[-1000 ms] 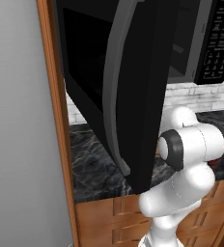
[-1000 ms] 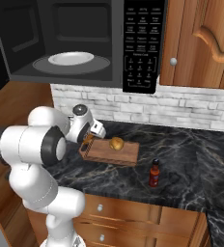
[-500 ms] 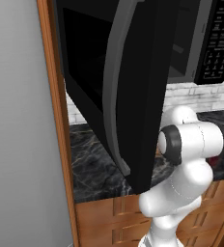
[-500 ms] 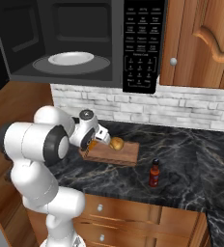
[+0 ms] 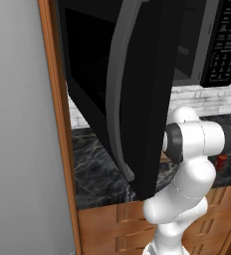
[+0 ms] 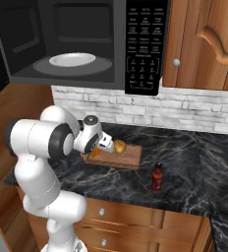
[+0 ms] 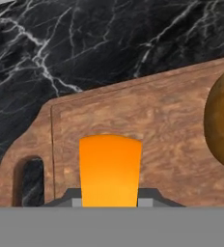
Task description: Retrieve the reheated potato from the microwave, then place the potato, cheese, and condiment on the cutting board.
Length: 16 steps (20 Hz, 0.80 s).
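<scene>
A: The end effector (image 7: 109,205) has swung in over the handle end of the board (image 7: 147,125), clamped tight on the cheese (image 7: 110,169)!

B: Potato (image 6: 119,146) is already on it. Bottle (image 6: 157,176) waits toward the front edge of the tabletop (image 6: 194,167). Beyond, the microwave (image 6: 86,44) hangs open against the brick wall (image 6: 160,106).

Base views flank the arm — hand view hugs the cutting board (image 7: 147,125).
</scene>
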### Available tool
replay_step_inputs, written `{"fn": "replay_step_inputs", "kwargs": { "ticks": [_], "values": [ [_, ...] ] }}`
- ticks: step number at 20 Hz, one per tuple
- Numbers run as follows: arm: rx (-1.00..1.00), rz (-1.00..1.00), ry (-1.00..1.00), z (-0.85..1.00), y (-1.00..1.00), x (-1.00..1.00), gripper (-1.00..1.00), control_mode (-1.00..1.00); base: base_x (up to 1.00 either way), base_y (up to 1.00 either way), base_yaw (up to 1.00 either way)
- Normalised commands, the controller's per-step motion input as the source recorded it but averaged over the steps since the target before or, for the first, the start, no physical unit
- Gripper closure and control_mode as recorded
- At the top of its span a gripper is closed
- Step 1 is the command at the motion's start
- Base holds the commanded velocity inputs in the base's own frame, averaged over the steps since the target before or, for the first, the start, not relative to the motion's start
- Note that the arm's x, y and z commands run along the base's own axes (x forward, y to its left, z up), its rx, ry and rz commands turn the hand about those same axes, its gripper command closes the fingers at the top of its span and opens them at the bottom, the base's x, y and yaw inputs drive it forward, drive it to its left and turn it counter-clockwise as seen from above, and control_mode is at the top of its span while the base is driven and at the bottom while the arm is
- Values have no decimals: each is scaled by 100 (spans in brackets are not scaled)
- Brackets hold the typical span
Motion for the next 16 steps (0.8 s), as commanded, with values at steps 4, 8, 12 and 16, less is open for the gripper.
{"fn": "replay_step_inputs", "kwargs": {
  "ticks": [4,8,12,16],
  "values": [
    [-1,0,4,-21,0,6,100,-100,0,0,0],
    [0,0,0,-5,0,15,100,-100,0,0,0],
    [0,0,0,-17,0,4,100,-100,0,0,0],
    [0,0,0,-11,-3,0,-100,-100,0,0,0]
  ]
}}
